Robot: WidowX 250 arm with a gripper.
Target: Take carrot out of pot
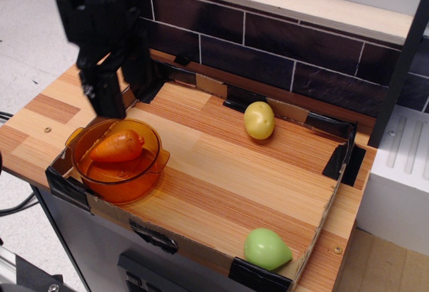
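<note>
From my remote station I saw the gripper (107, 98) hanging just above the far rim of the pot (143, 177); its dark fingers merged into one blurred mass, so I could not tell how far apart they stood, and I saw nothing held in them. The carrot (117, 146) lay on its side inside the pot, at the near left corner of the cardboard tray (315, 235). The arm's upper part was cut off by the frame. A yellow-green fruit (259, 120) and a light green fruit (266, 248) rested well apart on the tray floor
</note>
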